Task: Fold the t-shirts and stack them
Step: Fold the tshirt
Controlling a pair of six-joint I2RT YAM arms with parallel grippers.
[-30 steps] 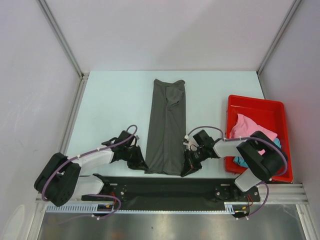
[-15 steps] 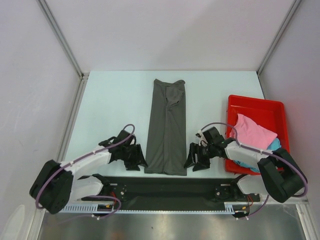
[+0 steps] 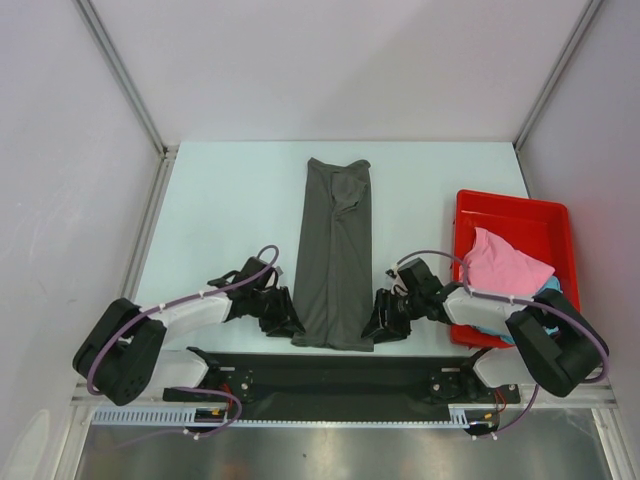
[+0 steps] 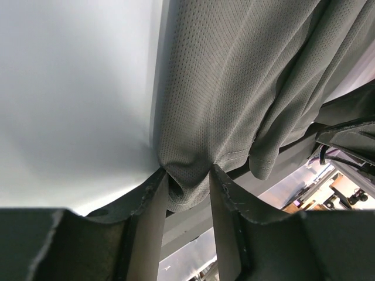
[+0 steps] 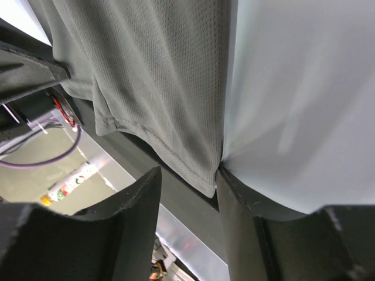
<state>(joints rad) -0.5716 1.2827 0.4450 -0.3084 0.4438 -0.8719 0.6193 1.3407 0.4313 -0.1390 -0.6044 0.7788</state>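
You have bare table [image 3: 220,200] on either side of the charcoal t-shirt [image 3: 335,250], a long folded strip reaching the table's near edge. Only the wrist views show its mesh hem: the near-left corner is bunched between the still-parted, closing fingers of the left gripper [image 4: 188,171], and the near-right corner lies loose between the parted jaws of the right gripper [image 5: 188,171].

I am looking at a flat, pale blue-white table top [image 3: 230,220]. A red rectangular plastic tray [image 3: 510,201] is sitting on its right side. A long black flat plate [image 3: 330,378] is lying along the near edge. A silver metal post [image 3: 120,75] is going up at the back left, and a second silver post [image 3: 560,75] at the back right.
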